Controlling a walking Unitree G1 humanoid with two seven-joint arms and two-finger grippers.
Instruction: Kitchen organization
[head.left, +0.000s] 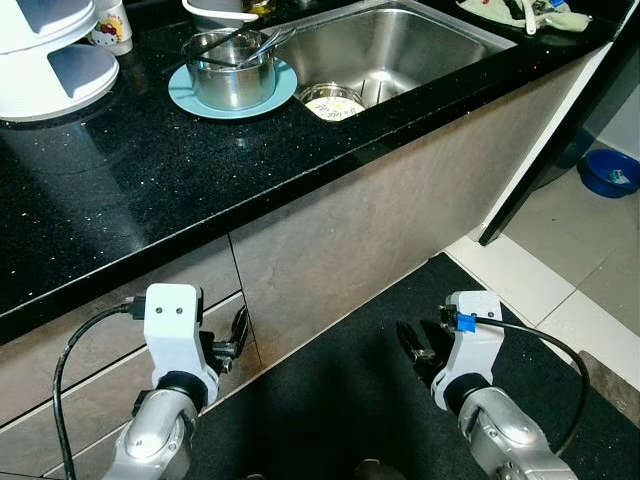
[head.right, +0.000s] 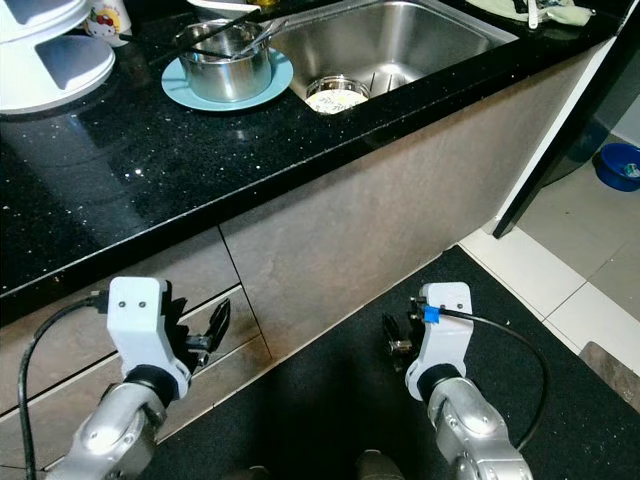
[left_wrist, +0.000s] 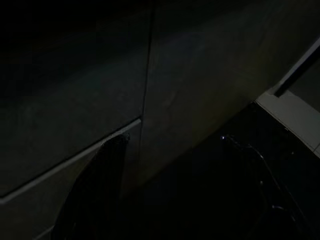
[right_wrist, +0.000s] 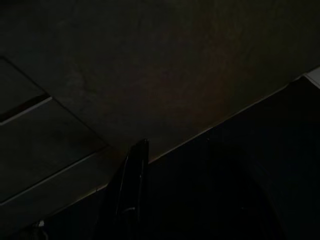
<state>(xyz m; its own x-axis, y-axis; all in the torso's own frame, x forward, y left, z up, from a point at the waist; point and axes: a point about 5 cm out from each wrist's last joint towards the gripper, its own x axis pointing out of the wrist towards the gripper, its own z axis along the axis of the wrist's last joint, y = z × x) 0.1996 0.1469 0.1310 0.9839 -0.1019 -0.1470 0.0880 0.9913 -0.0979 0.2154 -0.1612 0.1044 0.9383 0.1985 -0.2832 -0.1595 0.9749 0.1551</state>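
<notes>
A black speckled countertop (head.left: 150, 180) runs across the scene above grey cabinet fronts (head.left: 380, 230). Near its back edge a steel pot (head.left: 232, 72) with utensils leaning inside sits on a light blue plate (head.left: 282, 92), just beside the left rim of the stainless sink (head.left: 400, 50). Inside the sink, at its near left corner, lies a small round strainer or dish (head.left: 333, 103) with pale contents. At the counter's back left corner stands a white tiered holder (head.left: 50, 60), with a printed mug (head.left: 110, 25) behind it. At the far right corner of the counter, past the sink, lies a greenish cloth (head.left: 530, 18) with a white item on it. Below, both arms hang low in front of the cabinets over a dark floor mat (head.left: 350, 400). The left gripper (head.left: 238, 335) is close to the drawer fronts (head.left: 90, 370), and the right gripper (head.left: 412, 345) hangs over the mat; both pairs of fingers are spread, and neither visibly holds anything. The wrist views are very dark, showing only the fingers, cabinet panels, a drawer seam and the mat's edge. On the tiled floor to the right sits a blue bowl (head.left: 610, 172).
</notes>
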